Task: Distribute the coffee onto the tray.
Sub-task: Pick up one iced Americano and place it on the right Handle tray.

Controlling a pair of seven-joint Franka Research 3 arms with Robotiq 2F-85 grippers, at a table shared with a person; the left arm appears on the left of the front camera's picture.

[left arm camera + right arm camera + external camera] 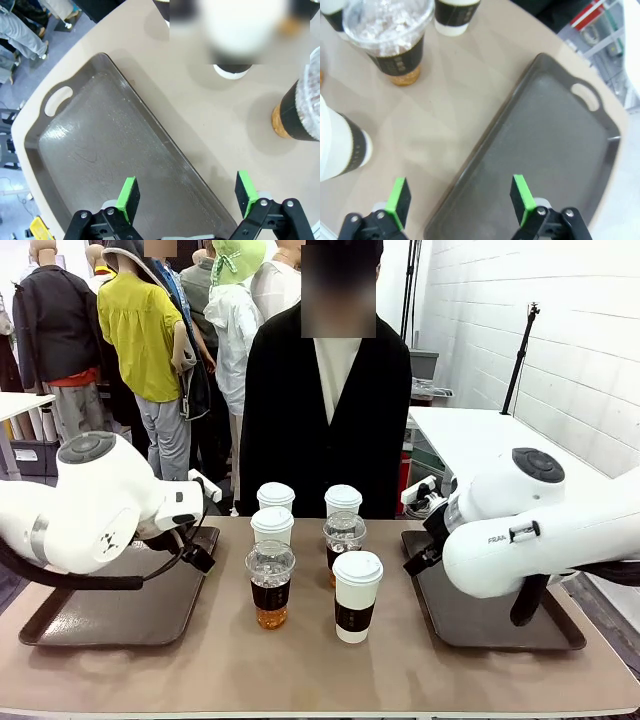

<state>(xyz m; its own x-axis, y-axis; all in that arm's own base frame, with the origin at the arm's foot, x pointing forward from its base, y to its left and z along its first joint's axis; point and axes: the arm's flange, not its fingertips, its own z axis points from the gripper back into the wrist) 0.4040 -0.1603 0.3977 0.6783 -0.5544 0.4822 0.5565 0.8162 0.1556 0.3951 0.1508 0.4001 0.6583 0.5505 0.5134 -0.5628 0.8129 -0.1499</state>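
Note:
Six coffee cups stand in the middle of the table. Four are white lidded paper cups. Two are clear dome-lidded cups of amber drink. An empty dark tray lies on the left and another on the right. My left gripper hangs open over the left tray's inner edge, with a clear cup beyond it. My right gripper hangs open over the right tray's inner edge, near a white cup and a clear cup.
A person in a black jacket stands at the far side of the table, right behind the cups. Bare tabletop runs along the front edge. A white table stands at the back right.

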